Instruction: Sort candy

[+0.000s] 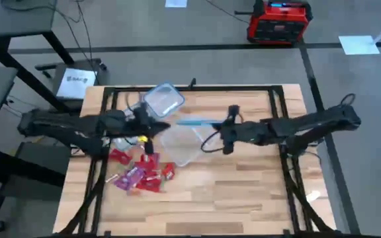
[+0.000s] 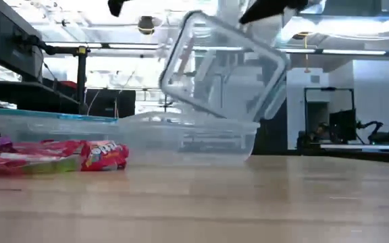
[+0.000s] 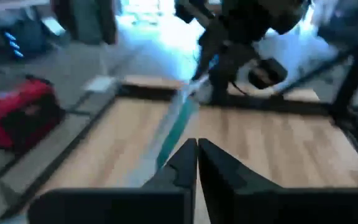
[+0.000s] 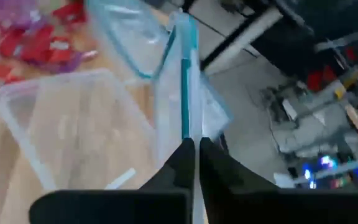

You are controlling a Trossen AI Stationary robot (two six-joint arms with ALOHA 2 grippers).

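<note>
The candy [image 1: 141,173] lies heaped at the lower left of the high view on the tabletop [image 1: 243,192], just left of an open clear tub [image 1: 180,147]. Both grippers sit closed at the frame's centre: the left gripper [image 1: 166,123] empty, the right gripper [image 1: 204,121] pinched on a thin teal-edged lid [image 1: 192,121]. That edge-on lid hold looks slight, so it might twist free and drop into the tub or candy; no wrapper writing is readable.
</note>
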